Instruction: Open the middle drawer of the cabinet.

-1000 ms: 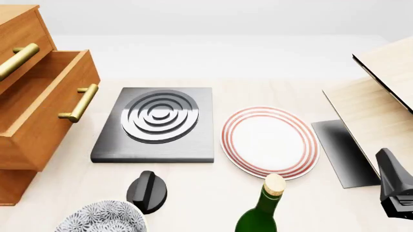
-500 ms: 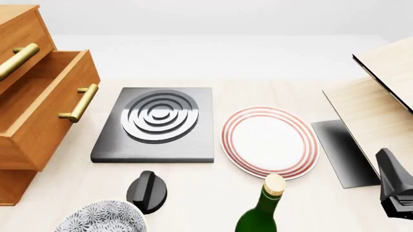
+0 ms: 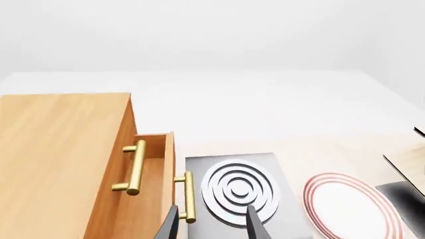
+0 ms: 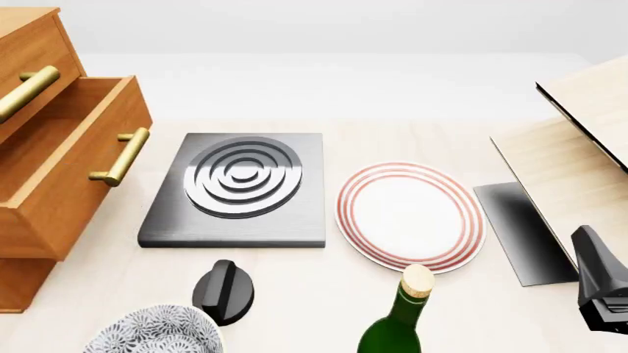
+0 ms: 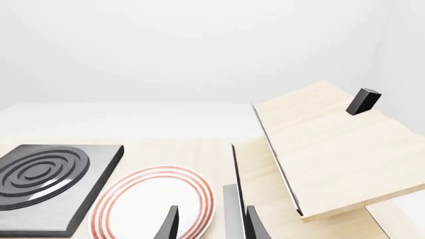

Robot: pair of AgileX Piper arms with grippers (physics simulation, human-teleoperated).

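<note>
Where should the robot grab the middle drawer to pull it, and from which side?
Probably by the middle drawer's brass bar handle, coming from the hob side. The bar stands off the drawer front on two posts, leaving a gap for fingers to close across it.

The cabinet is tall, orange-brown wood, at my far left. Its middle drawer sticks way out, open, with a shiny brass bar handle on front.

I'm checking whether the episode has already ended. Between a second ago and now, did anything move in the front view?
Nothing visibly changed. The middle drawer stays pulled out of the cabinet, the right hand remains low at the right edge, and the plate and stove plate sit where they were.
</note>
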